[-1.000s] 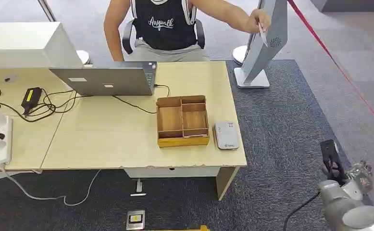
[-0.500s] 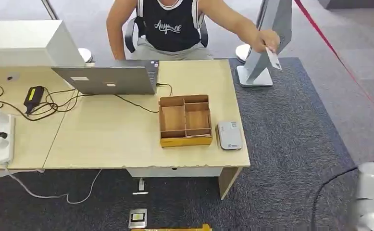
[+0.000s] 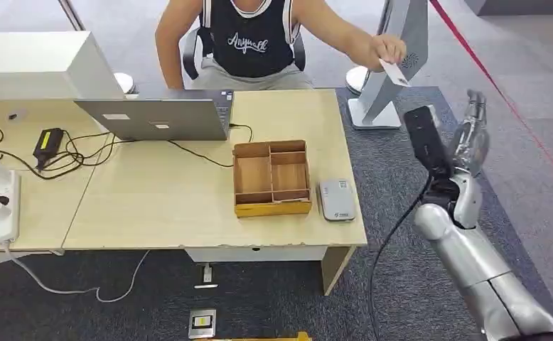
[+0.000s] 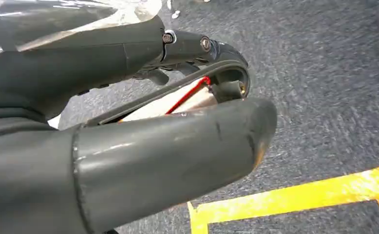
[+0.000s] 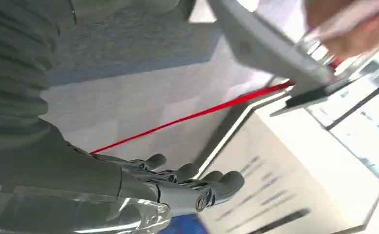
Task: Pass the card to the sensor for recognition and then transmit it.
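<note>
A seated person's hand holds out a white card point(image 3: 393, 71) past the table's far right corner, in front of a grey stand point(image 3: 394, 50). My right hand point(image 3: 470, 136) is raised to the right of the table, fingers spread and upright, a short way right of and below the card, holding nothing. In the right wrist view its fingers point(image 5: 197, 183) are stretched out, and the card point(image 5: 346, 22) is a blur ahead in the person's hand. A grey card sensor point(image 3: 336, 199) lies on the table near its right edge. My left hand point(image 4: 187, 97) hangs over the carpet with fingers curved toward the thumb.
A wooden compartment box point(image 3: 271, 177) sits left of the sensor. A laptop point(image 3: 156, 117), cables and a power strip point(image 3: 2, 206) occupy the table's left. A red barrier tape point(image 3: 501, 92) runs along the right. Yellow floor marking point(image 4: 294, 200) lies below my left hand.
My right arm has swung up from the lower right corner, bringing the hand beside the table toward the card. The person's hand still holds the card out, shifting it slightly.
</note>
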Controlling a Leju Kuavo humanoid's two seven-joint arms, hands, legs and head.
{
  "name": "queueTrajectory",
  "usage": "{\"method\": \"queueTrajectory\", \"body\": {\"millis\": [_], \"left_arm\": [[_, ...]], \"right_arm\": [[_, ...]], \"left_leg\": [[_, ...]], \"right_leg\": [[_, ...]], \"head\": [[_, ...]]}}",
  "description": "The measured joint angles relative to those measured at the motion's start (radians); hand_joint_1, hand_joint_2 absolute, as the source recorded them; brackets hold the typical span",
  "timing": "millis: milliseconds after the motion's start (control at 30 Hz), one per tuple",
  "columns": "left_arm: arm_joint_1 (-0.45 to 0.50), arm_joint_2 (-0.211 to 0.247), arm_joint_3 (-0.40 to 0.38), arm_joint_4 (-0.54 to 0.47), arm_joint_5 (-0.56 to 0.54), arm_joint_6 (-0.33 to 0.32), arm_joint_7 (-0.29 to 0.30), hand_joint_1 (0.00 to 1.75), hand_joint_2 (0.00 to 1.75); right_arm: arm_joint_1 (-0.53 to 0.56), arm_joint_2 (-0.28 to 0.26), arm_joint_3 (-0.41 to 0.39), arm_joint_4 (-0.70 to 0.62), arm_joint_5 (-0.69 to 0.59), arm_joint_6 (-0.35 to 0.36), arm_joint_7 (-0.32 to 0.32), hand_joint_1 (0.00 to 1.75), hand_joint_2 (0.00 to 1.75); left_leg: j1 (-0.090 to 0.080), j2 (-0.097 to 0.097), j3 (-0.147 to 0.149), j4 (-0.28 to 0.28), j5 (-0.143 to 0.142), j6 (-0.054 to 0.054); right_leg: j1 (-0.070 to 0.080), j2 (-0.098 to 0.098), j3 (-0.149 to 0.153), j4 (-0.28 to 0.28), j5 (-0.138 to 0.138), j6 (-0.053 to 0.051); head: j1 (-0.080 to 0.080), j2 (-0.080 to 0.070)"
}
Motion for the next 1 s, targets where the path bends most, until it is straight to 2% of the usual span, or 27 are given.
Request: {"method": "queueTrajectory", "body": {"millis": [133, 333, 533, 867, 900, 933, 1000], "left_arm": [[-0.011, 0.000, -0.016, -0.001, -0.006, -0.008, 0.008, 0.00, 0.00], [-0.016, 0.001, -0.033, -0.002, -0.009, -0.008, 0.019, 0.00, 0.00], [-0.022, 0.005, -0.054, -0.008, -0.020, -0.008, 0.027, 0.00, 0.00], [-0.028, 0.006, -0.079, -0.010, -0.031, -0.015, 0.040, 0.00, 0.00], [-0.028, 0.006, -0.081, -0.010, -0.032, -0.016, 0.042, 0.00, 0.00], [-0.029, 0.006, -0.082, -0.010, -0.033, -0.017, 0.043, 0.00, 0.00], [-0.030, 0.006, -0.085, -0.011, -0.034, -0.018, 0.045, 0.00, 0.00]], "right_arm": [[-0.070, 0.029, 0.157, 0.010, 0.002, 0.011, -0.025, 0.00, 1.75], [-0.155, 0.072, 0.294, 0.053, 0.000, 0.027, -0.039, 0.00, 1.75], [-0.217, 0.107, 0.375, 0.113, -0.007, 0.040, -0.032, 0.00, 1.75], [-0.245, 0.125, 0.434, 0.171, -0.013, 0.038, -0.023, 0.02, 1.75], [-0.246, 0.125, 0.440, 0.173, -0.015, 0.037, -0.022, 0.68, 1.75], [-0.248, 0.125, 0.444, 0.176, -0.018, 0.036, -0.021, 1.47, 1.75], [-0.249, 0.125, 0.453, 0.181, -0.020, 0.035, -0.019, 1.68, 1.75]], "left_leg": [[0.001, -0.001, 0.000, 0.000, 0.000, 0.000], [0.001, 0.000, 0.000, 0.000, 0.000, 0.000], [0.001, 0.000, 0.000, 0.000, 0.000, 0.000], [0.001, 0.000, 0.000, 0.000, 0.000, 0.000], [0.001, 0.000, 0.000, 0.000, 0.000, 0.000], [0.001, 0.000, 0.000, 0.000, 0.000, 0.000], [0.001, 0.000, 0.000, 0.000, 0.000, 0.000]], "right_leg": [[0.000, 0.000, 0.000, 0.000, 0.000, 0.000], [0.001, 0.000, 0.000, -0.001, 0.000, -0.001], [0.001, 0.000, -0.001, -0.001, -0.001, -0.001], [0.001, 0.000, -0.001, -0.001, -0.001, -0.001], [0.001, 0.000, -0.001, -0.001, -0.001, -0.001], [0.001, 0.000, -0.001, -0.001, -0.001, -0.001], [0.001, 0.000, -0.001, -0.001, -0.001, -0.001]], "head": [[0.001, 0.000], [0.001, 0.000], [0.001, 0.000], [0.000, 0.000], [0.001, 0.000], [0.000, 0.000], [0.001, 0.000]]}}
